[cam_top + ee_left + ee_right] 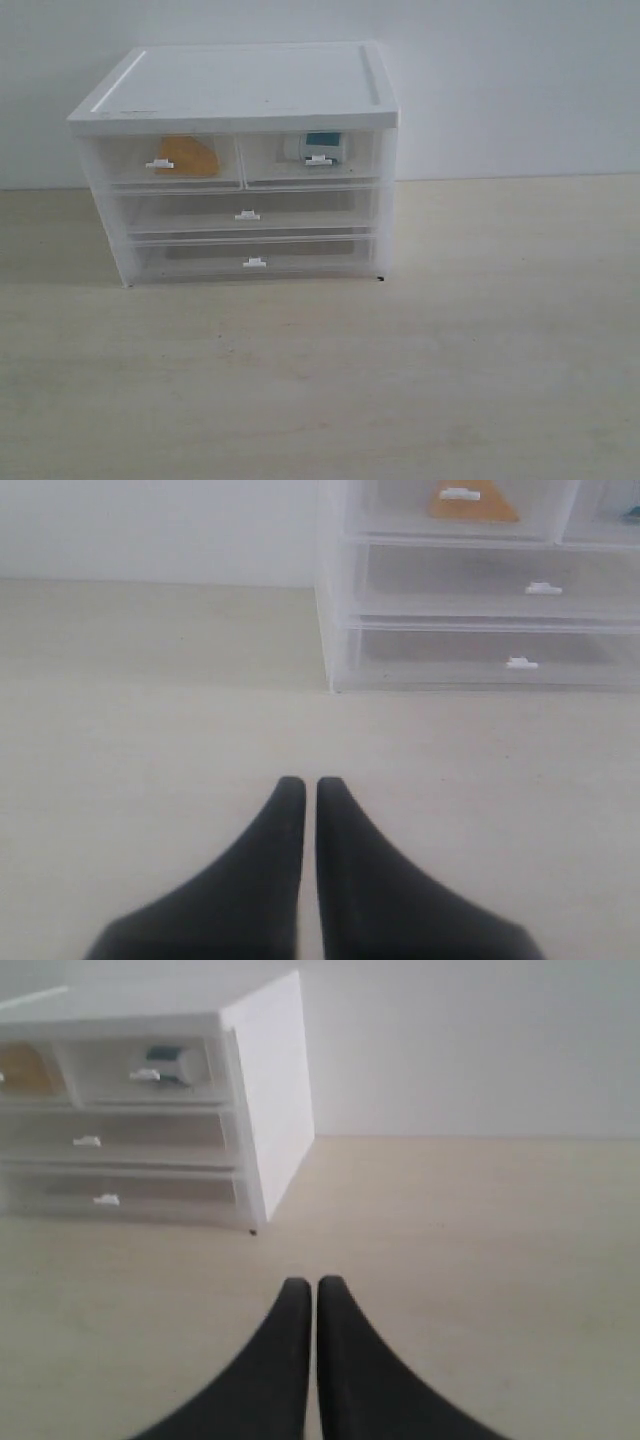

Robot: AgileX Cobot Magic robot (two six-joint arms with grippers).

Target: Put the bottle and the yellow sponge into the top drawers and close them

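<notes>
The left gripper and right gripper are both clenched on nothing, well above the table, well short of the cabinet. Farther back, the yellow sponge sits in the left of the top drawers and the bottle in the right. Both fronts look flush, so I judge only a light confirming nudge, if any, is needed.

The cabinet is smooth white plastic, its drawers translucent. The table looks like pale matt wood. The fingers are matt black.
</notes>
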